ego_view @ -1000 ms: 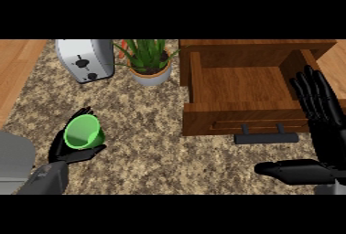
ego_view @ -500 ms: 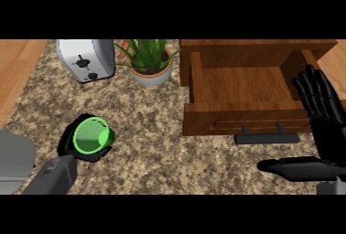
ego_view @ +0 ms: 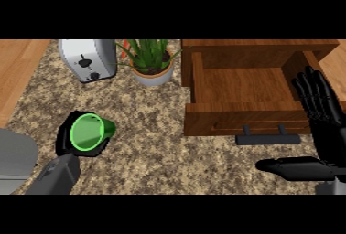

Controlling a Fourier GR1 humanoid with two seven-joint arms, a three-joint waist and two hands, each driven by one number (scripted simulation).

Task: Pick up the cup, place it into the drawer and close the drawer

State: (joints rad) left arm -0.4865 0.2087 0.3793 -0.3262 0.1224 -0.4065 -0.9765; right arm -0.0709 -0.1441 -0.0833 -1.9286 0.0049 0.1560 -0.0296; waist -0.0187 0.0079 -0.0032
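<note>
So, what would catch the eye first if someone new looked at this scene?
The bright green cup, held in the left hand at the lower left of the counter, stands out most. At the right, the wooden drawer stands open, with the open right hand at its right edge.

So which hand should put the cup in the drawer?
The left hand, probably: it is curled round the green cup. The right hand rests open beside the open drawer, holding nothing.
</note>
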